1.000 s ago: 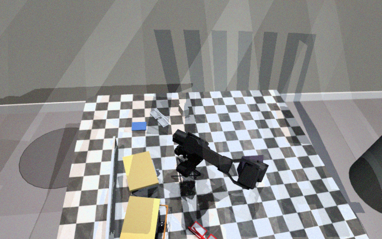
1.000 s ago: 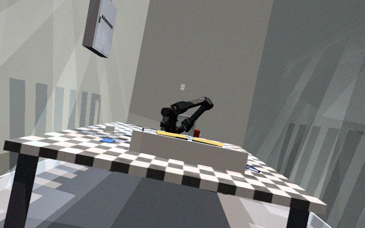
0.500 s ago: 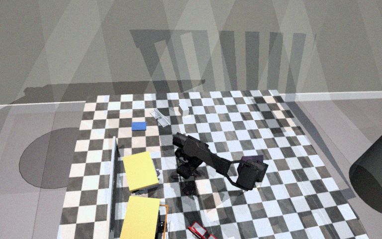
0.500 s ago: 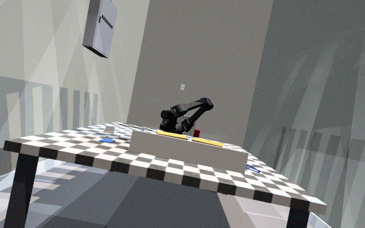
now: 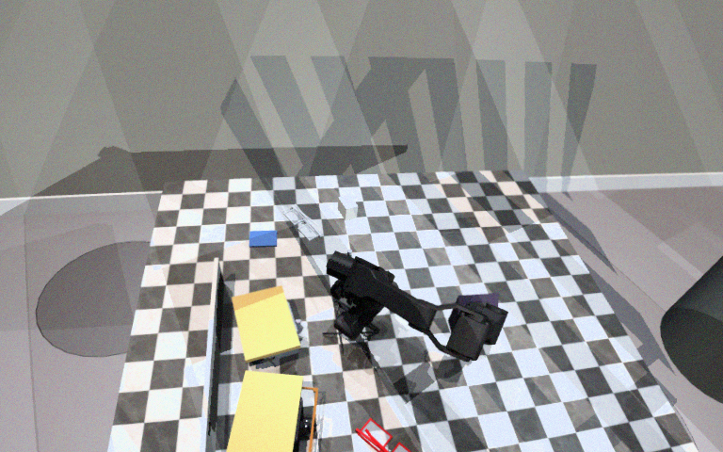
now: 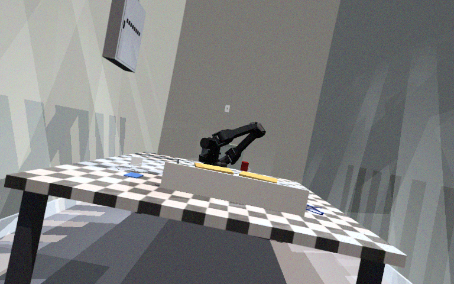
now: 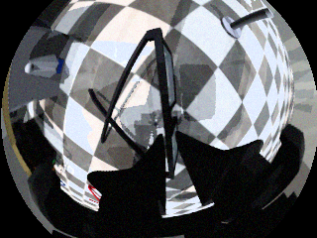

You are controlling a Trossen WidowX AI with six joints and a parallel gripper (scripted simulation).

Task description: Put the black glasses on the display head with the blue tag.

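Note:
The black glasses [image 5: 330, 333] [image 7: 160, 64] stand on the checkered table, temples spread to the left in the wrist view. My gripper [image 5: 355, 334] [image 7: 169, 135] is low over them, with its fingers narrowly open. The fingertips stand on either side of the front frame, very near it; firm contact does not show. A grey shape at the left of the wrist view, apparently the display head [image 7: 44, 67], carries a blue tag [image 7: 60, 65]. In the top view the heads are mostly hidden under two yellow boards.
The yellow boards [image 5: 266, 325] [image 5: 267, 412] stand beside a long upright panel [image 5: 214, 330] [image 6: 230, 190]. Red glasses [image 5: 376, 437] lie near the front edge of view. Clear glasses [image 5: 300, 220], a blue pad [image 5: 263, 239] and a white block [image 5: 347, 208] are farther back. A red block [image 6: 245, 165] shows behind the panel.

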